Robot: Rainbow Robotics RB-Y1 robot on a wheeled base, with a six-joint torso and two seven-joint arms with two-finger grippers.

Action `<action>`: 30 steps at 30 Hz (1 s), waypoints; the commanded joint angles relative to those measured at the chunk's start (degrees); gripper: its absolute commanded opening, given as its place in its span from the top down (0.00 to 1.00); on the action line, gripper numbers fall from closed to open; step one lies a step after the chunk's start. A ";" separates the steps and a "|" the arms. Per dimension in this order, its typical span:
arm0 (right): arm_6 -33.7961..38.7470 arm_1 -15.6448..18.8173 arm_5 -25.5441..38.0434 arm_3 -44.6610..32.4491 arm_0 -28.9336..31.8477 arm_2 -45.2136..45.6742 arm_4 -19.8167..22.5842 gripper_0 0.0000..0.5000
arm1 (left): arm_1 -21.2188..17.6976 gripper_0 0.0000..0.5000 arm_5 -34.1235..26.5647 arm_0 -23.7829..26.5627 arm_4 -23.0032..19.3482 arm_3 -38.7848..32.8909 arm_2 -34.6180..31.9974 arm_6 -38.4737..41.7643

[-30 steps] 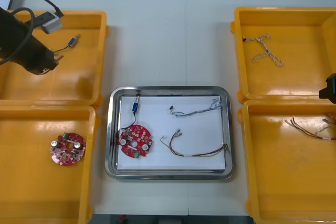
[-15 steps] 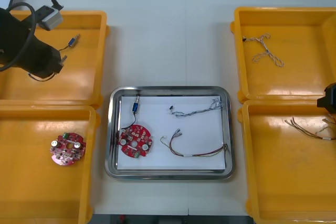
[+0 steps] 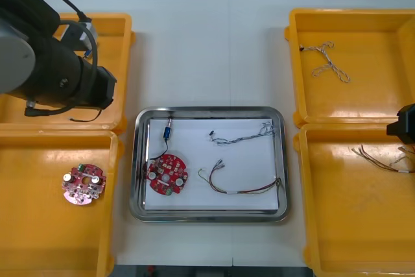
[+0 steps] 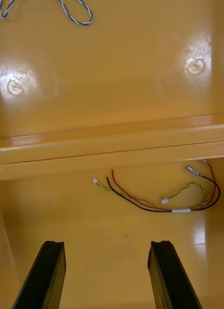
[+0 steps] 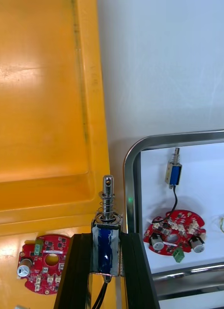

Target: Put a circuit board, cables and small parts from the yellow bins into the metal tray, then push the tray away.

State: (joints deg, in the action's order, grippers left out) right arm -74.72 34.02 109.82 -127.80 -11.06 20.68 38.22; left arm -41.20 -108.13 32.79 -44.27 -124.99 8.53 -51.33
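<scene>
My left gripper (image 5: 106, 256) is shut on a small metal part (image 5: 106, 227) with a blue body, a spring pin and a black lead. It hangs over the near rim of the far left yellow bin (image 3: 117, 37), close to the metal tray (image 3: 207, 111). The left arm (image 3: 58, 72) covers it in the front view. The tray, white inside, holds a round red circuit board (image 3: 167, 175), another small metal part (image 3: 167, 131), a blue and white cable (image 3: 243, 135) and a red and yellow cable (image 3: 240, 186). My right gripper (image 4: 106, 275) stands open over the near right bin (image 3: 356, 225).
A second red circuit board (image 3: 82, 185) lies in the near left bin (image 3: 39, 238). The far right bin (image 3: 363, 95) holds a twisted blue and white cable (image 3: 327, 61). A red and yellow cable (image 3: 382, 159) lies in the near right bin, ahead of the right fingers.
The left arm has swung from the far left side of its bin toward the tray, carrying the small metal part. The right gripper has hardly moved.
</scene>
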 commanded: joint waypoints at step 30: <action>4.23 -0.44 0.18 -3.51 1.56 1.30 5.55 0.00 | 15.63 1.00 5.12 6.85 22.91 9.77 24.69 12.13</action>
State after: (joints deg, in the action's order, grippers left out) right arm -72.02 34.01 109.82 -129.13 -10.36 20.68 42.88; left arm -27.63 -104.33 36.63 -22.43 -116.35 31.57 -41.14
